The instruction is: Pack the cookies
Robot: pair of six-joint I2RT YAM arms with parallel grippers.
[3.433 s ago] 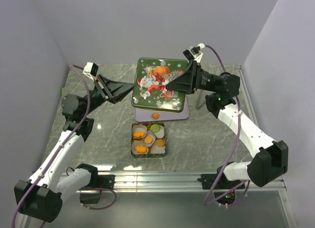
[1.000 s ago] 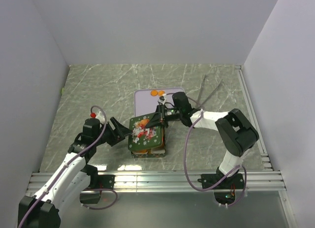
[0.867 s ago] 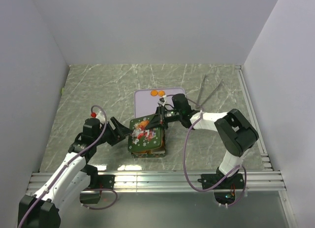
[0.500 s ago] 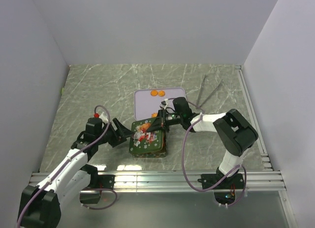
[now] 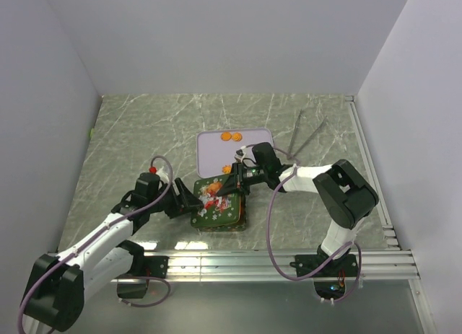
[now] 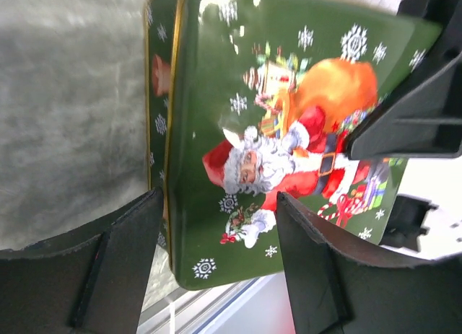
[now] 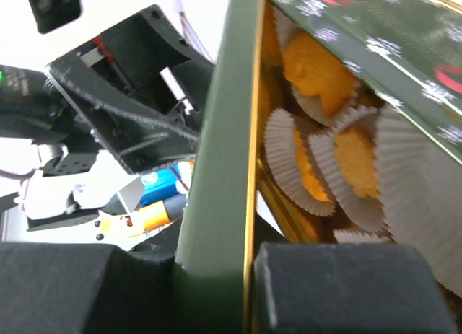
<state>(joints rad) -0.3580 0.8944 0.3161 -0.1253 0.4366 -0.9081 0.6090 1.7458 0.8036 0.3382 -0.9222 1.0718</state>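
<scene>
Right gripper (image 5: 234, 181) seemingly clamped on tin lid (image 6: 289, 132)

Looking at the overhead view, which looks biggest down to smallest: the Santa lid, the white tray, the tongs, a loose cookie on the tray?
1. White tray
2. Santa lid, a close second
3. Tongs, long but thin
4. Loose cookie

Bright, even overhead light; glare on the lid (image 6: 238, 168); both wrist views blur up close.
</scene>
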